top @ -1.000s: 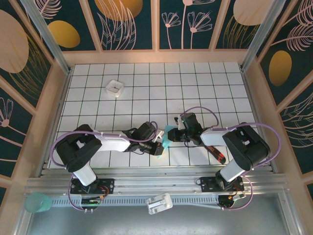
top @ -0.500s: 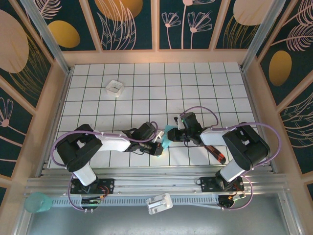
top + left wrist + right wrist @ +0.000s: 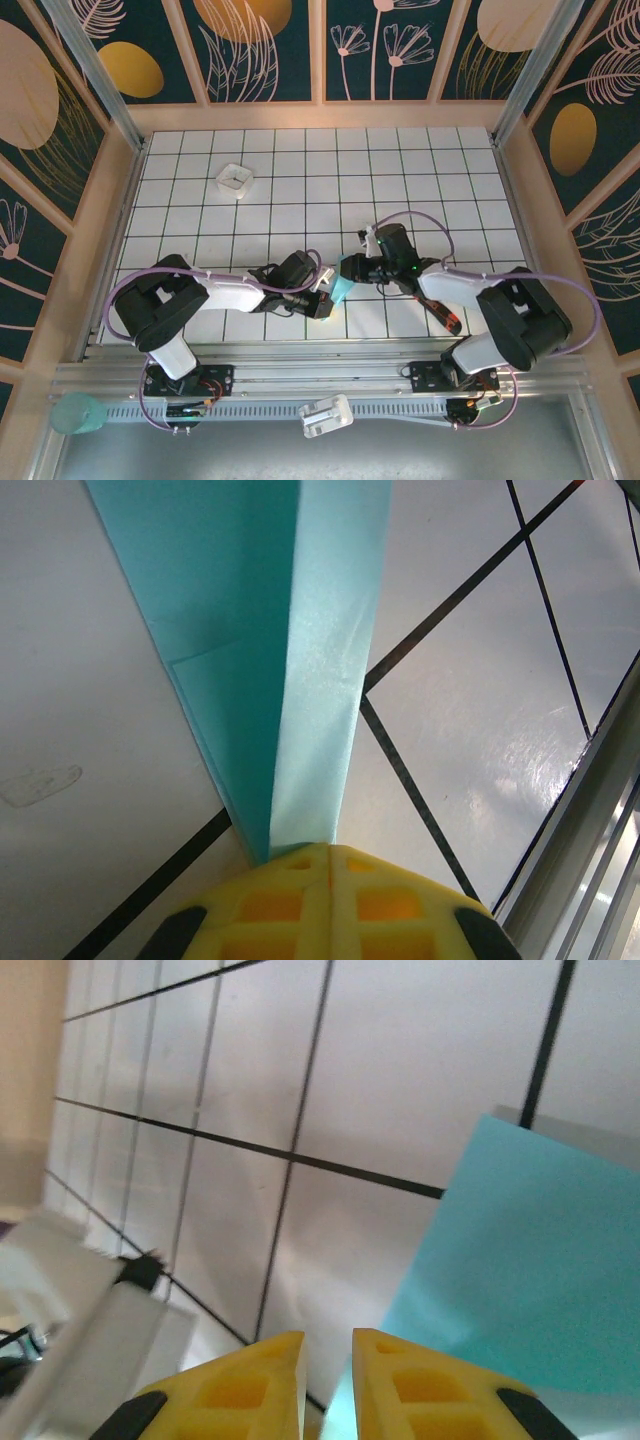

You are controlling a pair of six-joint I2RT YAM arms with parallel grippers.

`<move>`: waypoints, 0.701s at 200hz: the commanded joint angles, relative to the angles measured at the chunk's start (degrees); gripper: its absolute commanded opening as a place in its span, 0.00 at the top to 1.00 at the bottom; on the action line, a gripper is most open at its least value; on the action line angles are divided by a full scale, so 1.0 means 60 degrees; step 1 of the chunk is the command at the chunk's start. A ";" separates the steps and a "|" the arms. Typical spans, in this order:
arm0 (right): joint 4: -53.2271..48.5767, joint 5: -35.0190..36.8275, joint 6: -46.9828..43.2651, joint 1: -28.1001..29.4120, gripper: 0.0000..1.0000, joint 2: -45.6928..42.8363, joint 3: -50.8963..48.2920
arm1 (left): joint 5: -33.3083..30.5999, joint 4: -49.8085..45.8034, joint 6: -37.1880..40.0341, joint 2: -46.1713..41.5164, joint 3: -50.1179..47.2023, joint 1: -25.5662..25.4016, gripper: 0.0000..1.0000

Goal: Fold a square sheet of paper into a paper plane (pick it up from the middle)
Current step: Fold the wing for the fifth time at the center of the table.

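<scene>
My left gripper [image 3: 330, 852] stays clamped on the half-folded paper plane [image 3: 320, 680]; my right gripper [image 3: 328, 1338], jaws narrow and hold unclear, has lifted a little alongside; next crease likely.

Arms [image 3: 225, 293] white with black joints; purple cables [image 3: 410, 217]; yellow gridded jaws.

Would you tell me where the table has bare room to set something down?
The far rows right of the small white tray are bare. It is crowded at the near middle, around the paper plane, and by the pen-like tool.

One paper plane [image 3: 342, 287]; one white tray [image 3: 234, 179]; one pen tool [image 3: 448, 318].
</scene>
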 commanded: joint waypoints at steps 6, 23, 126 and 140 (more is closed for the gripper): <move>0.0376 -0.0156 0.1033 0.0262 0.83 -0.0614 -0.0769 | -0.0314 -0.1372 0.0119 0.0470 -0.0474 0.0064 1.00; 0.0652 0.0008 0.1532 0.0573 0.87 -0.0787 -0.1217 | -0.0306 -0.1341 0.0091 0.0519 -0.0474 0.0073 1.00; 0.2477 0.0377 0.2974 0.1721 1.00 0.0237 -0.1914 | -0.0277 -0.1257 0.0047 0.0464 -0.0532 0.0071 1.00; 0.2530 0.0349 0.2983 0.1734 1.00 0.0357 -0.1841 | -0.0277 -0.1267 0.0047 0.0460 -0.0510 0.0067 1.00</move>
